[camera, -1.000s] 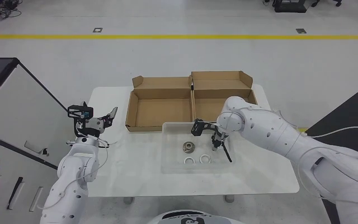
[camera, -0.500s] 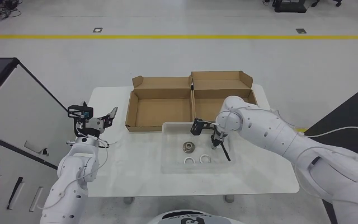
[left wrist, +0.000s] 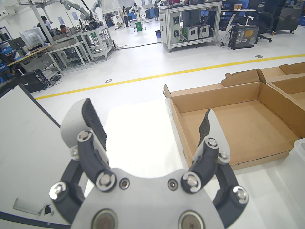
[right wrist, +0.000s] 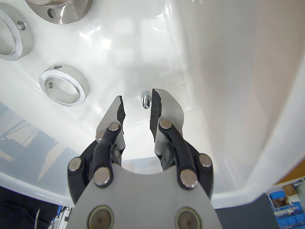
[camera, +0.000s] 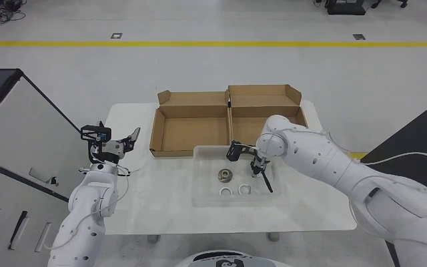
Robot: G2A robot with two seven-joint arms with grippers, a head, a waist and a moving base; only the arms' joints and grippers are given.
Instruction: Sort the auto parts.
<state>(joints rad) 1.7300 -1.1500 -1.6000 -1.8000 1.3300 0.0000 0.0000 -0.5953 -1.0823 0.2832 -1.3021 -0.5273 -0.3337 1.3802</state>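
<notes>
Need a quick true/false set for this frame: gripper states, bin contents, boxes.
1. The right gripper is open, with a small bolt lying between its fingers. True.
2. The left gripper is shut on a ring. False: it is open and empty, off to the side of the cardboard boxes.
3. The metal flange lies in the white bin. True.
4. Both cardboard boxes hold parts. False: the box floors that show are bare.
5. Two silver rings lie in the bin near the flange. True.
</notes>
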